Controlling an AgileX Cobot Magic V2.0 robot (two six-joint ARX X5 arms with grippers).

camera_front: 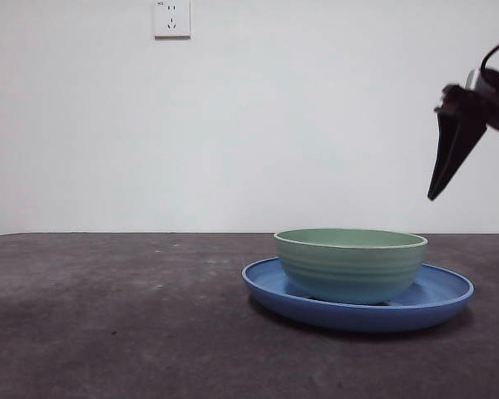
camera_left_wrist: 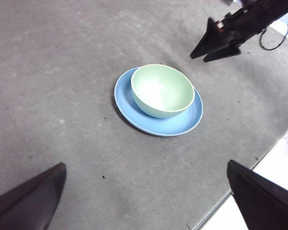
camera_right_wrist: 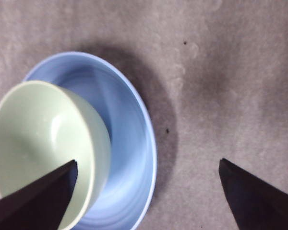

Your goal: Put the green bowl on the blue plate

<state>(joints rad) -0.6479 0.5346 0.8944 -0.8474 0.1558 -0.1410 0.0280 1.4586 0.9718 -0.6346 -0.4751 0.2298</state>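
Front view came first: the green bowl sat upright inside the blue plate, a little toward the plate's left side, and the bowl's foot was hidden behind the plate's raised rim. Both rested on the dark table, with a white wall socket cut off by the top edge. At the right edge a black gripper hung in the air above and to the right of the dishes, clear of both; only one pointed jaw showed whole, the other being mostly cut off by the frame, so its spread could not be judged from there. In the left wrist view the left gripper stood well back from the plate and bowl, its jaws spread wide with nothing between them, only their tips showing. Beyond the dishes the right gripper hovered, touching neither, with its jaws seen side-on. In the right wrist view the right gripper had its jaws wide apart and held nothing; one jaw overlapped the bowl in the picture, hiding part of its rim, though contact could not be confirmed. The plate was partly cut off by the frame.
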